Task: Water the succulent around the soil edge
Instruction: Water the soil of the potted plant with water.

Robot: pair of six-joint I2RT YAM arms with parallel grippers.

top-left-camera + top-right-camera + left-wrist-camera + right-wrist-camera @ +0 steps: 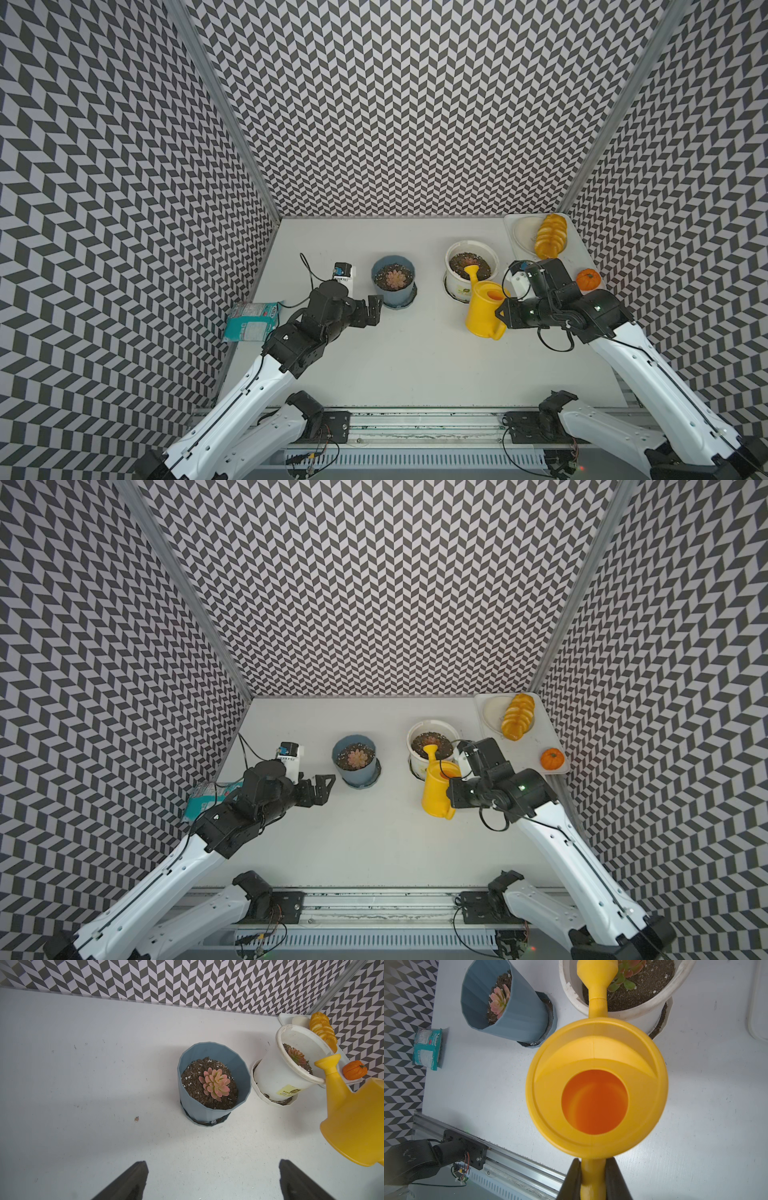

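The right gripper [592, 1178] is closed tight on the handle of the yellow watering can [596, 1084]. In a top view the can [484, 307] sits right of the middle of the frame. Its long line runs from the handle, low in the frame, up to the spout [472, 272]. The spout points toward the back wall, and its tip hangs over the white pot [471, 253] with the darker red-green plant [626, 972]. The can's round mouth faces up, and the inside looks orange.

The other succulent [393, 276] is a small pink rosette in the blue-grey pot [395, 297], just left of the middle of the frame, well apart from the spout. The soil edge [193, 1084] is a dark ring with pale specks around the plant.

The left gripper [374, 309] is wide open and holds nothing. It is near the blue-grey pot, on its lower left side, not touching.

The white pot has a yellow label [289, 1091], but the writing is too small to read. A teal packet [251, 322] lies by the left wall; its writing is too blurry too.
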